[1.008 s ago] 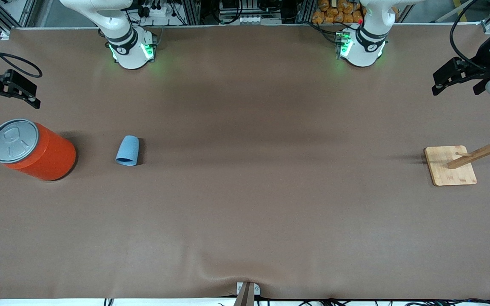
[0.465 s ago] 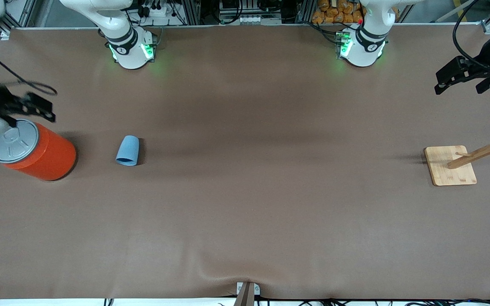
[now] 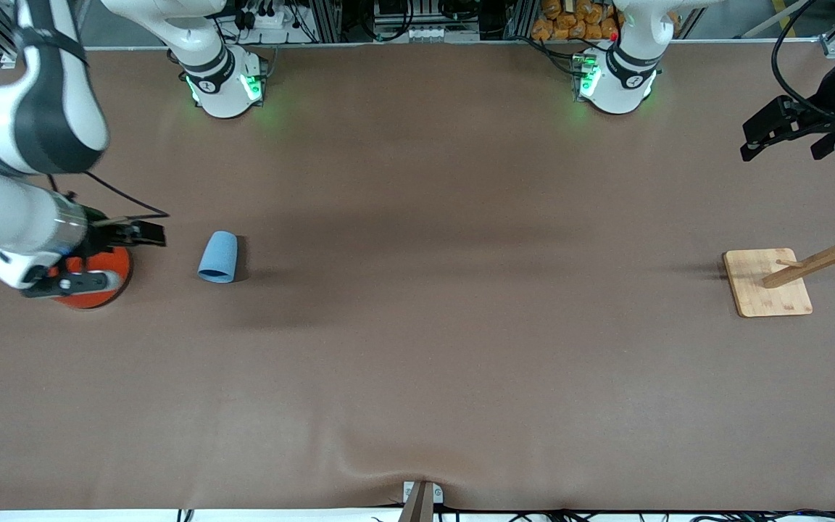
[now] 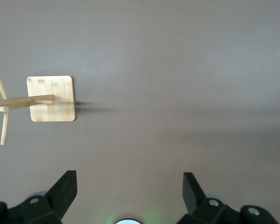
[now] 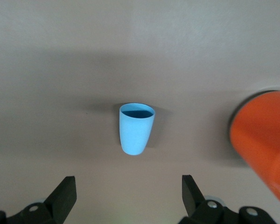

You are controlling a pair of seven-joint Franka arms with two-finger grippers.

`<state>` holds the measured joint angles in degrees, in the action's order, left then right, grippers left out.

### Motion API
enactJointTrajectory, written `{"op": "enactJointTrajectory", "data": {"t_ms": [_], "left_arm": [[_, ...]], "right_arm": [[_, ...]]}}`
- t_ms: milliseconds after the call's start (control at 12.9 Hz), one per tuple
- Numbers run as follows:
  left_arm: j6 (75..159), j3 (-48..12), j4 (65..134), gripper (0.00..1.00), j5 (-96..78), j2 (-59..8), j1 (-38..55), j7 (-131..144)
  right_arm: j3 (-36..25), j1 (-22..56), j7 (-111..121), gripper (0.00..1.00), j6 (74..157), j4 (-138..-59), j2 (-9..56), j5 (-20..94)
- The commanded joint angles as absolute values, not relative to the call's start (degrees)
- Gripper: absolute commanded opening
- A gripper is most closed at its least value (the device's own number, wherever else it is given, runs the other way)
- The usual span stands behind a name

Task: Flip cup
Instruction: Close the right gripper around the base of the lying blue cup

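Note:
The light-blue cup (image 3: 218, 257) lies on its side on the brown table, toward the right arm's end, its mouth turned toward the front camera. In the right wrist view the cup (image 5: 136, 128) shows its darker blue inside. My right gripper (image 3: 139, 257) is open and empty, up over the orange can beside the cup, apart from the cup; its own view shows the open right gripper (image 5: 128, 178) with bare table between the fingers. My left gripper (image 3: 780, 147) is open and empty, and waits up at the left arm's end of the table; it also shows in its own view (image 4: 129, 173).
The orange can (image 3: 93, 291) stands beside the cup, mostly hidden under my right hand, and shows in the right wrist view (image 5: 263, 140). A wooden rack on a square base (image 3: 767, 284) stands at the left arm's end, seen too in the left wrist view (image 4: 51, 99).
My right arm has swung in from the table's end to over the orange can, toward the cup. The cup and the left gripper have stayed put.

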<state>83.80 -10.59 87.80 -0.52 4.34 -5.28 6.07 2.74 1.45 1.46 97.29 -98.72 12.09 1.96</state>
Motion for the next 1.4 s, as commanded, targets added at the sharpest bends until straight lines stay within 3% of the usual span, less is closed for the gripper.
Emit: {"op": "enactJointTrajectory", "data": {"t_ms": [0, 233, 465, 1163, 1240, 1318], "left_arm": [[82.8, -10.6, 86.7, 1.0, -1.3, 4.1, -5.7, 4.9], [82.8, -10.6, 86.7, 1.0, -1.3, 4.1, -5.7, 5.0], [82.8, -10.6, 86.9, 1.0, -1.3, 4.0, -5.7, 4.9], [82.7, -10.8, 87.1, 1.0, -1.3, 4.0, -5.5, 4.9], [82.7, -10.8, 87.1, 1.0, -1.3, 4.0, -5.5, 4.9], [82.7, -10.8, 87.2, 1.0, -1.3, 4.0, -5.5, 4.9]], "right_arm": [[2.7, 1.2, 0.1, 1.0, 108.6, -114.4, 6.2, 4.5], [2.8, 1.6, 0.1, 1.0, 122.9, -126.0, 6.0, 5.2], [2.8, 3.5, 0.1, 1.0, 133.7, -132.3, 7.6, 5.2], [2.6, 3.1, 0.6, 1.0, 148.2, -135.3, 17.0, 5.2], [2.7, 3.1, 0.6, 0.75, 148.6, -135.3, 17.4, 5.2], [2.7, 3.2, 0.2, 0.21, 147.8, -134.9, 17.3, 5.2]]}}
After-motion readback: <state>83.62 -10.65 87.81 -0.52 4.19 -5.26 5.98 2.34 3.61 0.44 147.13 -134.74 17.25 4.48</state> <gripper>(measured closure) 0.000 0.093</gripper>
